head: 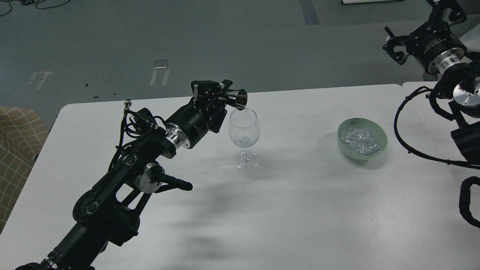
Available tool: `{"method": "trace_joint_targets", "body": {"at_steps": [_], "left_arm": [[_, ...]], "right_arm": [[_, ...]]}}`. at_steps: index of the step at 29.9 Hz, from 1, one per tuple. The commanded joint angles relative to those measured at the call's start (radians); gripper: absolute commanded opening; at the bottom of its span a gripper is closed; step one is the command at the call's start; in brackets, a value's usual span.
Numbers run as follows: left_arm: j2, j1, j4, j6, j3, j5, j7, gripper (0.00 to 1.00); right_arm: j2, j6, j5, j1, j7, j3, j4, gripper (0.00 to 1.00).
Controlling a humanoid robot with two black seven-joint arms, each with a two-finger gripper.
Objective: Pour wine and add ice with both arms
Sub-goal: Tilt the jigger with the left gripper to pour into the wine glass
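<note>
A clear wine glass (244,129) stands upright on the white table (300,210). My left gripper (221,93) is shut on a small metal jigger (237,98), tipped sideways with its mouth over the glass rim. A little clear wine (244,141) sits in the bottom of the glass, barely visible. A pale green bowl (379,148) to the right holds several ice cubes (360,141). My right gripper (393,48) hangs high at the top right, beyond the table's far edge, fingers spread and empty.
A second white table (431,112) adjoins on the right, under my right arm and its looping black cables (407,146). A tan checked chair (17,150) stands at the left edge. Grey floor lies beyond the far edge.
</note>
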Motion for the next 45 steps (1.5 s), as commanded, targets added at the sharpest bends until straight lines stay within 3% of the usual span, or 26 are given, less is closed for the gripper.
{"method": "trace_joint_targets", "body": {"at_steps": [1, 20, 45], "left_arm": [[0.002, -0.003, 0.002, 0.000, 0.022, 0.051, -0.005, 0.25], [0.097, -0.063, 0.005, -0.012, 0.062, 0.079, -0.004, 0.25], [0.102, -0.106, -0.006, -0.015, 0.089, 0.183, 0.006, 0.24]], "right_arm": [[-0.002, 0.003, 0.000, -0.003, 0.000, -0.001, 0.000, 1.00], [-0.002, 0.021, 0.002, -0.017, 0.001, 0.002, 0.000, 1.00], [-0.016, 0.025, 0.002, -0.018, 0.000, 0.013, -0.006, 1.00]]}}
